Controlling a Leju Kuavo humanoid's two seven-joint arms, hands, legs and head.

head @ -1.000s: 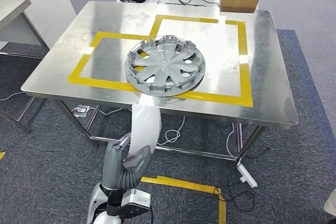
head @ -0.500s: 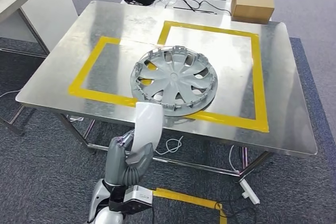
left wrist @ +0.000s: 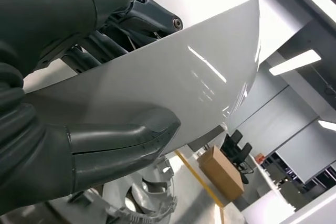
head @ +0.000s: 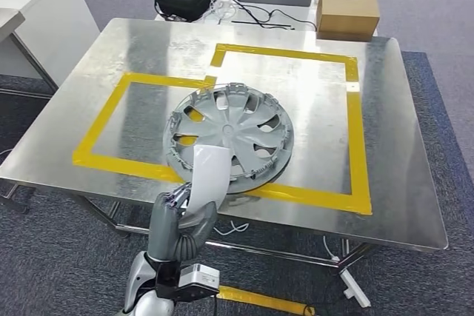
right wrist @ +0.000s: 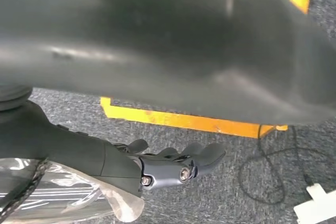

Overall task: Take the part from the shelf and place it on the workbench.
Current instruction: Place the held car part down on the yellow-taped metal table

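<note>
Already we have the white part (head: pixel 209 172) gripped in our left hand (head: pixel 178 226), thumb and fingers clamped on its lower end, raised just at the workbench (head: pixel 391 183) near edge. Setting it down remains. A hubcap (head: pixel 229 135) fills the middle; bare steel lies to either side. Our right hand (right wrist: pixel 174 166) hangs with fingers loosely extended, holding nothing.

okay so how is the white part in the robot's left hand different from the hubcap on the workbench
The white part is a smooth, plain, curved panel; the hubcap is a grey disc with spokes and cut-out openings. The white part is held upright off the table by the left hand; the hubcap lies flat on the workbench, over the yellow tape. The hubcap looks much wider than the white part. Both look like moulded car parts.
</note>
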